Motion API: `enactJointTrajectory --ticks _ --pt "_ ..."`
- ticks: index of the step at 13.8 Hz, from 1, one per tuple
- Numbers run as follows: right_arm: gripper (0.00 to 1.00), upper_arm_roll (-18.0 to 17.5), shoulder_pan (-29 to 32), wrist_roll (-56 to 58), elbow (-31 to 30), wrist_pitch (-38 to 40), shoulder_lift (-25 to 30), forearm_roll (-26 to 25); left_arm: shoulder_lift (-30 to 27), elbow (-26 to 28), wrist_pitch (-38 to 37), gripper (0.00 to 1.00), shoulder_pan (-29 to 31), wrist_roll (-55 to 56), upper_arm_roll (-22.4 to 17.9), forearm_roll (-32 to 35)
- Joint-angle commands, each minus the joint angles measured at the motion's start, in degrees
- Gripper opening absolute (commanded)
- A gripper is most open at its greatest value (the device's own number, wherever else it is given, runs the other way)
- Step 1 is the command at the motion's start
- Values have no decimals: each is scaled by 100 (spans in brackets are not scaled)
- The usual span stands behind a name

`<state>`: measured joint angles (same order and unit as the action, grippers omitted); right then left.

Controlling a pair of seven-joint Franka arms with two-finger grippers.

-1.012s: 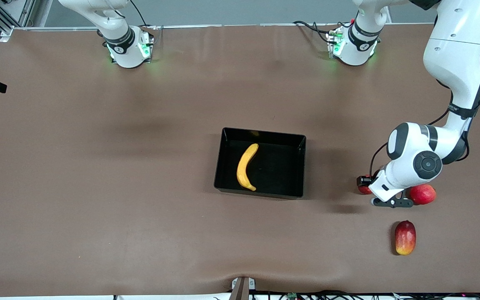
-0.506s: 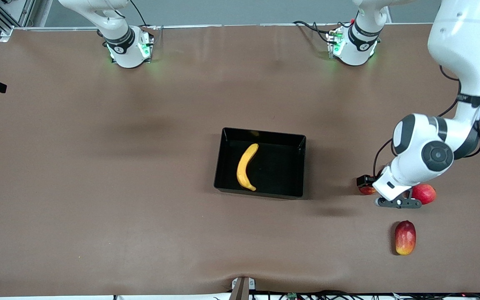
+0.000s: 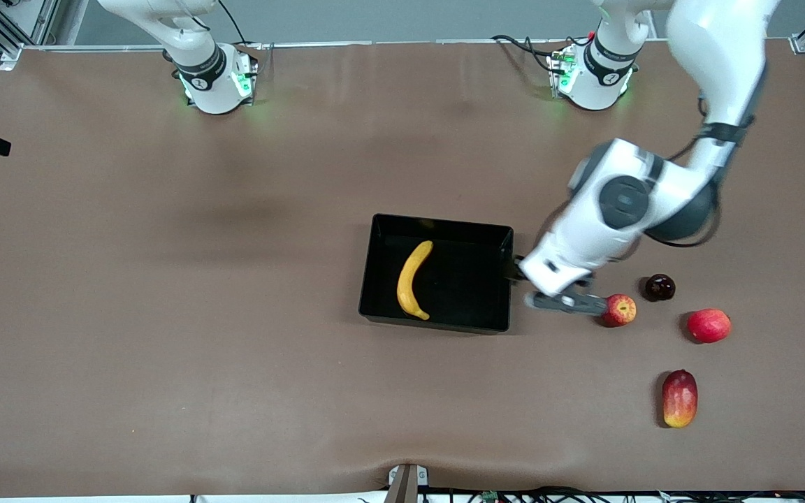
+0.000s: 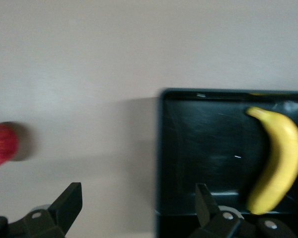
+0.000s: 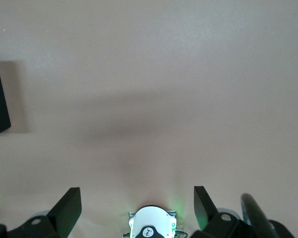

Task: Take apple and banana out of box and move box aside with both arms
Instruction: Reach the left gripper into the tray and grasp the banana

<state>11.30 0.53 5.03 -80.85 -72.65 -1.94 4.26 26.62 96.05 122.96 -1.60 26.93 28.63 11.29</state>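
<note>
A brown bench (image 3: 165,293) carries a glossy black tray (image 3: 507,241) near its middle, with a yellow banana (image 3: 413,279) lying inside it toward the wall at the right arm's end; the left wrist view shows the same banana (image 4: 278,163) in the tray (image 4: 161,163). The left gripper (image 3: 563,302) hangs just beside the tray wall at the left arm's end, its fingers (image 4: 67,206) spread wide apart and empty, one over the bare bench and one over the tray edge. A small red apple with yellow streaks (image 3: 619,309) sits on the bench beside that gripper; whether a finger touches it cannot be told. Toward the left arm's end of the bench lie a dark plum (image 3: 659,286), a second rounded red fruit (image 3: 708,325) and, nearest the front edge, an oblong red-yellow mango (image 3: 679,398). The right arm waits raised above its base near the bench's back edge; the right gripper (image 5: 136,208) shows in part at the front view's left edge and in the right wrist view, fingers (image 5: 69,206) wide apart and empty over bare bench. No legible writing appears on any object.
</note>
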Motion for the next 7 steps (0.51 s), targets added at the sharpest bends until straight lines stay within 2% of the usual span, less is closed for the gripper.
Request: enactJointTrajectory --ticks 1,4,7 --pt "100 74 -35 42 114 67 -61 75 325 -507 -97 100 -620 731 -33 110" --pt "100 74 -35 42 114 67 -61 75 667 -885 -88 100 -1209 1217 -42 127" --pt "100 74 -35 42 114 67 -61 75 1203 -1351 -62 100 -1649 1542 -42 539"
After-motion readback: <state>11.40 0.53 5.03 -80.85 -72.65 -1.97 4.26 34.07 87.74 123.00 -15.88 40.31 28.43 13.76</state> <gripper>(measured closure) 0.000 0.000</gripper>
